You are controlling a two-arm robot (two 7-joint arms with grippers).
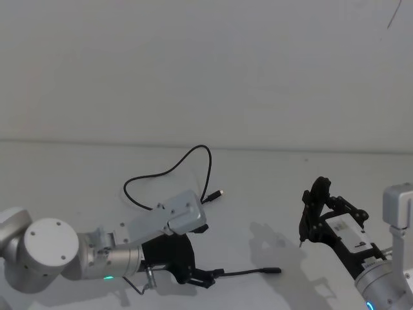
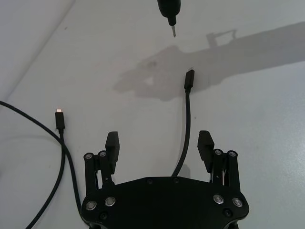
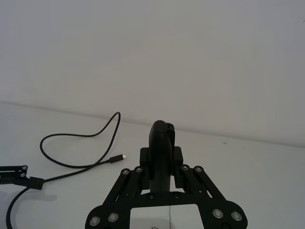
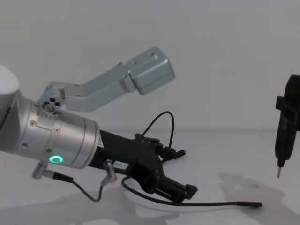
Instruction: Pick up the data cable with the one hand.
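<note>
Currently data cable [image 2: 187, 124] runs btwn spread left jaws, touching neither.

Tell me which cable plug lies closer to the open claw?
The all-black plug, lying just ahead of the left gripper, its cable running between the open fingers. The silver-tipped plug lies off to the side. The right gripper hangs apart.

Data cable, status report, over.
Left end effector open, low, straddling data cable. Cable flat on table, ungrasped. Right end effector parked right, shut on pointed tool.
</note>
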